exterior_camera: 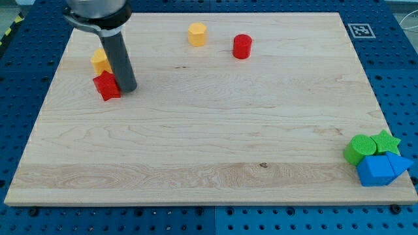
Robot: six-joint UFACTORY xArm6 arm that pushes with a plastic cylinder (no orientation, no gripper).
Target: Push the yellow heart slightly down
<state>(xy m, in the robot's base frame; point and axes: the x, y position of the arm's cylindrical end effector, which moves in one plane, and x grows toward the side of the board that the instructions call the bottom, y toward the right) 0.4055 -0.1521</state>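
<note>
Our claw is only a straight dark rod, with no jaws to spread, narrow or hold anything. We see our tip (127, 87) resting on the wooden board (209, 150) near the view's upper left, just right of the red block (106, 85), close enough that we cannot tell whether they touch. Its shape looks star-like or angular, but we cannot be sure.

Up and left of our tip, just above that red block, sits a yellow block (100, 61), partly hidden behind the rod, so its outline is unclear. Another yellow block (197, 34), which reads as faceted, sits near the view's top centre, with the red cylinder (242, 46) just to its right. We cannot say which yellow piece is the heart.

Far off at the view's lower right corner, we find a tight cluster: the green cylinder (356, 149), the green star (386, 141), the blue cube (373, 171) and the blue wedge-like block (398, 163).
</note>
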